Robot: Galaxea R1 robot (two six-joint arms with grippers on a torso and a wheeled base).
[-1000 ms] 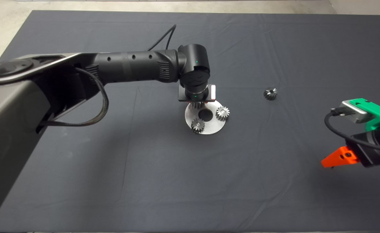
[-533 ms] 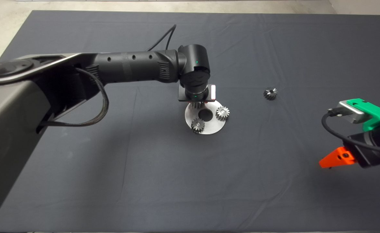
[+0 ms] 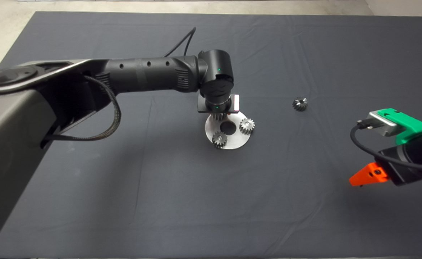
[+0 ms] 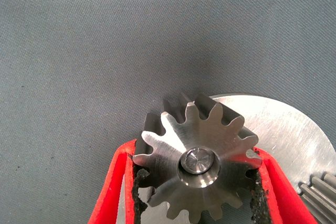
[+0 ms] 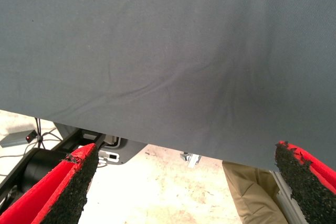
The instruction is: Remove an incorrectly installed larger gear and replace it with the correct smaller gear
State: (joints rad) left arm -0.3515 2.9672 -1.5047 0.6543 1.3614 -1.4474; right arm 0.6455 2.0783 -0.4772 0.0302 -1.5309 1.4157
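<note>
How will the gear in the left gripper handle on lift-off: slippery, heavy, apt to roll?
The larger gear looks like solid polished steel, so probably heavy for its size and rigid. The pads bear on tooth tips only, so it may slip or twist. Dropped on edge, it would likely roll across the mat.

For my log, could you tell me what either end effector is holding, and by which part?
The left end effector grips a silver steel spur gear by opposite toothed sides; the right end effector is open, holding nothing.

lab — dark mat [image 3: 88, 201] | bare concrete floor [image 3: 2, 21] — cabling
</note>
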